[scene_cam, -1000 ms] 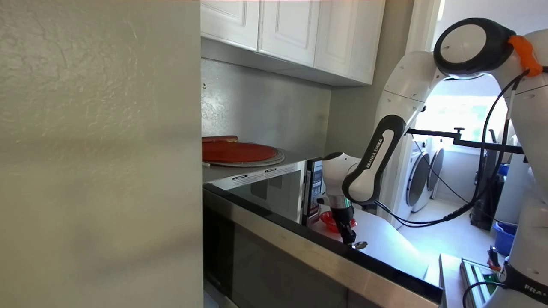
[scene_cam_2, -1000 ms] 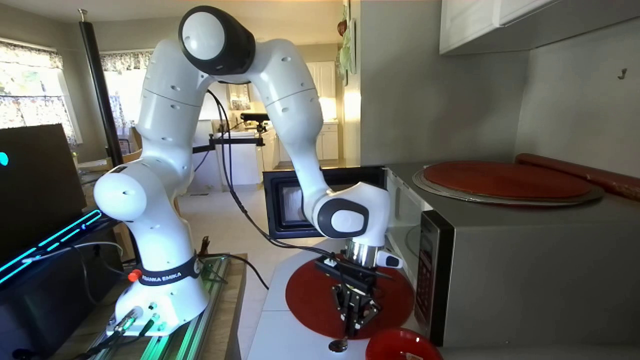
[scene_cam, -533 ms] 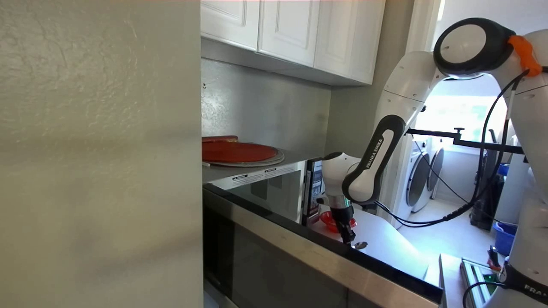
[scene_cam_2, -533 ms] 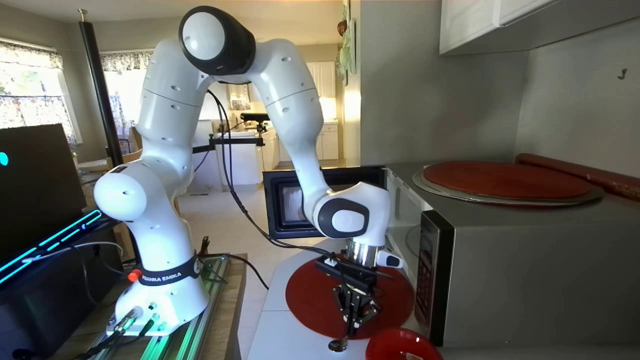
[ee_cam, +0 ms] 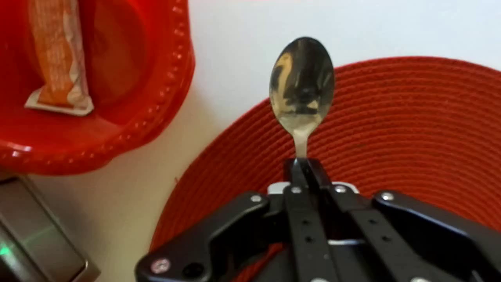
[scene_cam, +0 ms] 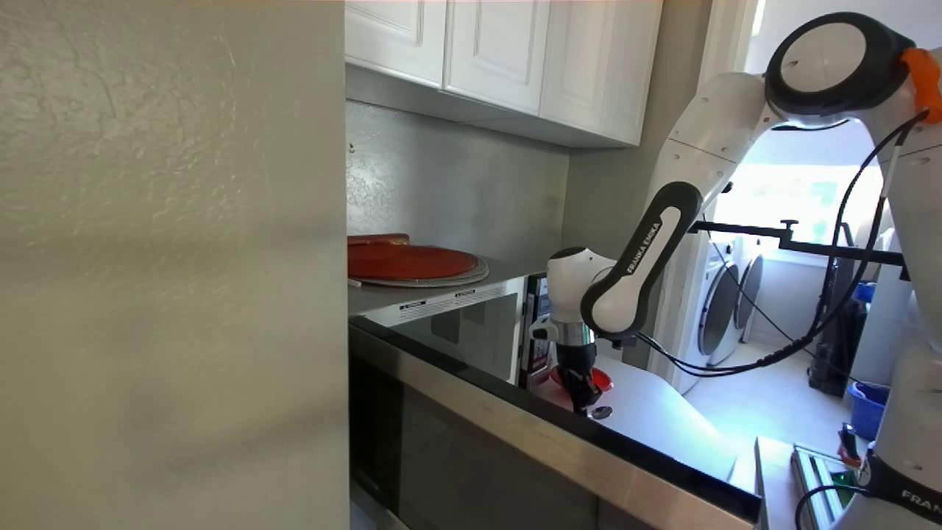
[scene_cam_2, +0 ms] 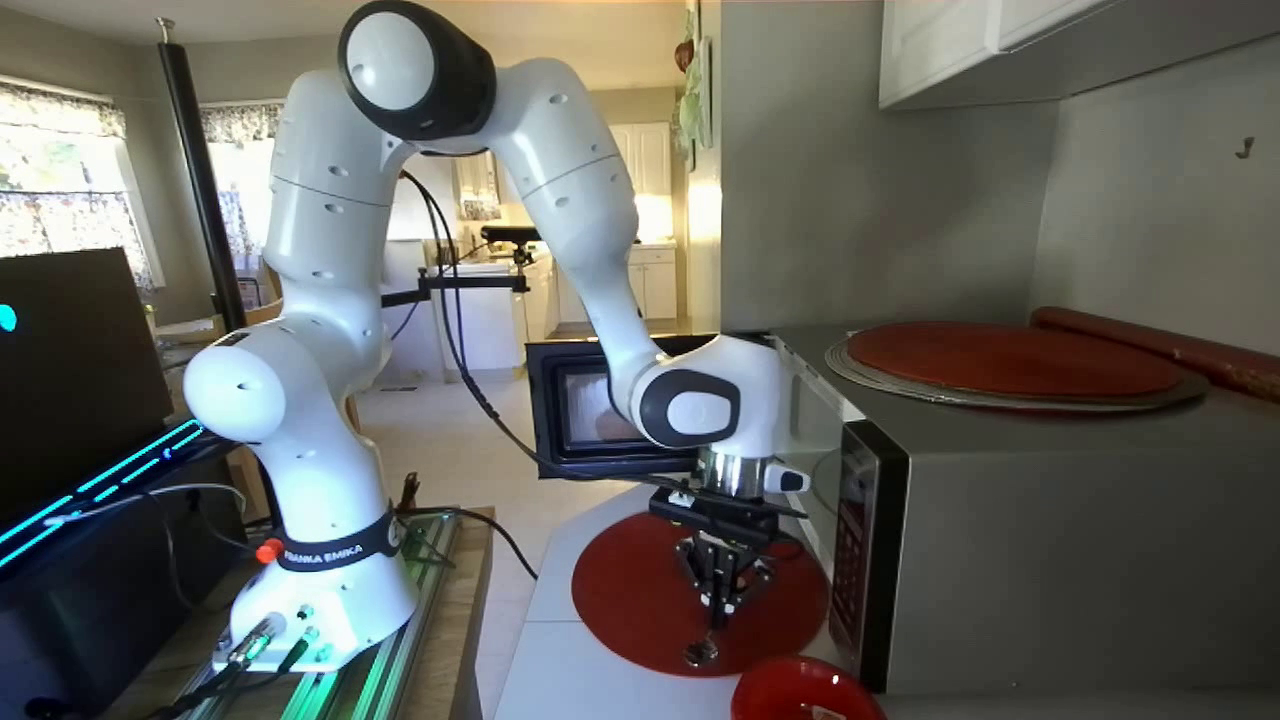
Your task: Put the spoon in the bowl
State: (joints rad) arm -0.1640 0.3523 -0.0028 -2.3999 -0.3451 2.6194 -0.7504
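A metal spoon [ee_cam: 302,84] is held in my fingers [ee_cam: 318,174], clamped on its handle just behind the neck, its head pointing straight out ahead of them in the wrist view. It shows over the edge of a round red mat [ee_cam: 399,141]; how high, I cannot tell. The move turns on one offset: the red bowl [ee_cam: 166,90] lies left of the spoon's head there, near but apart, with a strip of white counter [ee_cam: 231,55] between, so the spoon's long axis runs past the rim, not across it. I judge a sideways carry, kept above that rim, comes next; the wrapped packet [ee_cam: 58,58] inside may leave the spoon tilted. In an exterior view, the microwave [scene_cam_2: 1080,570] stands just beside the bowl, leaving room on the counter's opposite side; its open door [scene_cam_2: 575,415] stands well apart, beyond my arm [scene_cam_2: 570,170].
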